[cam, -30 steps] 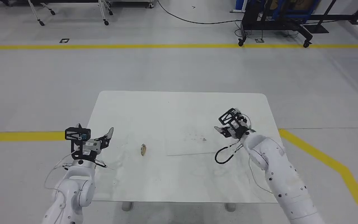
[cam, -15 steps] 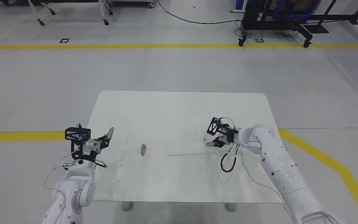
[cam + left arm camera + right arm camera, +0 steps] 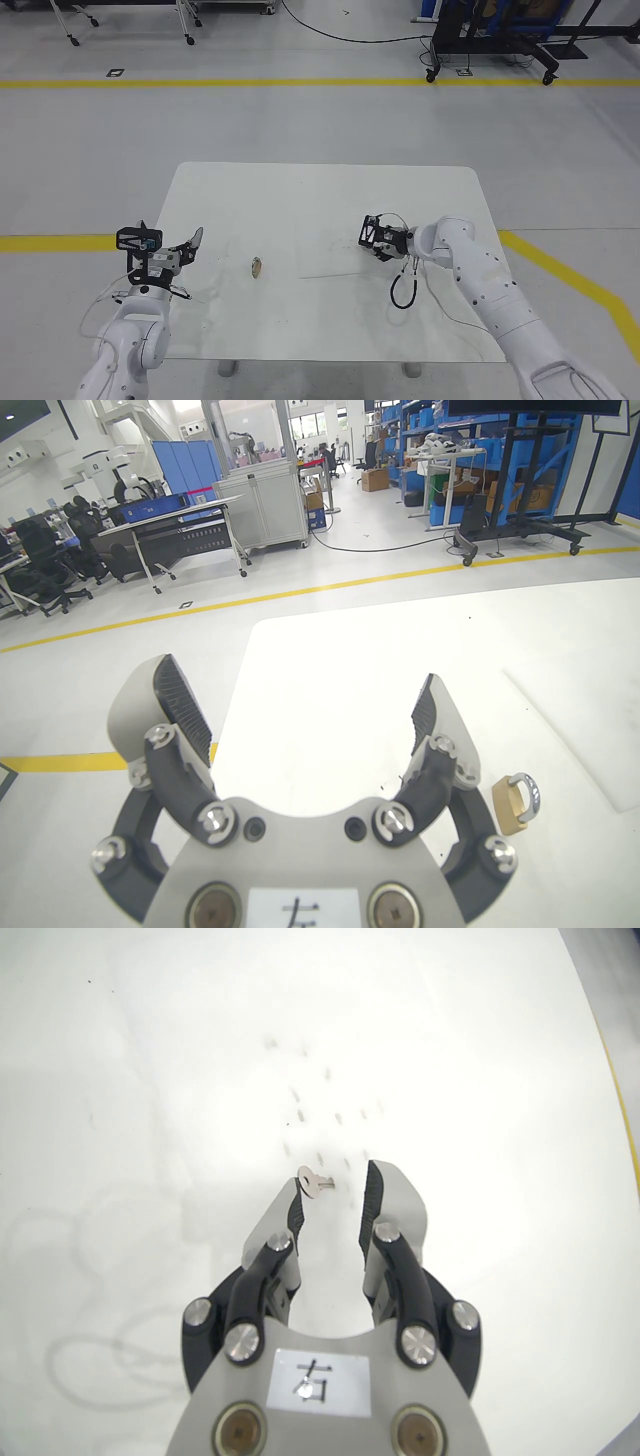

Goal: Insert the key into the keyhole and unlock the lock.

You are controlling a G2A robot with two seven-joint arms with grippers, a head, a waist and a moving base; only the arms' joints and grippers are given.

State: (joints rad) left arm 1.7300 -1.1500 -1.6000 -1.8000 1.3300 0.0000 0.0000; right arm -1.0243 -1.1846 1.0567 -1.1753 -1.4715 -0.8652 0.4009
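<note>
Key is lying flat, well apart from the padlock; we are judging it light, stiff and slippery, best pinched across its round head. We are counting one key and one padlock. Our right claw is hanging half open just beside it, our left claw gaping wide near the padlock.

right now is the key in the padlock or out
Out. The key lies on the table at the tip of the open right gripper, while the padlock lies far off near the left gripper.
</note>
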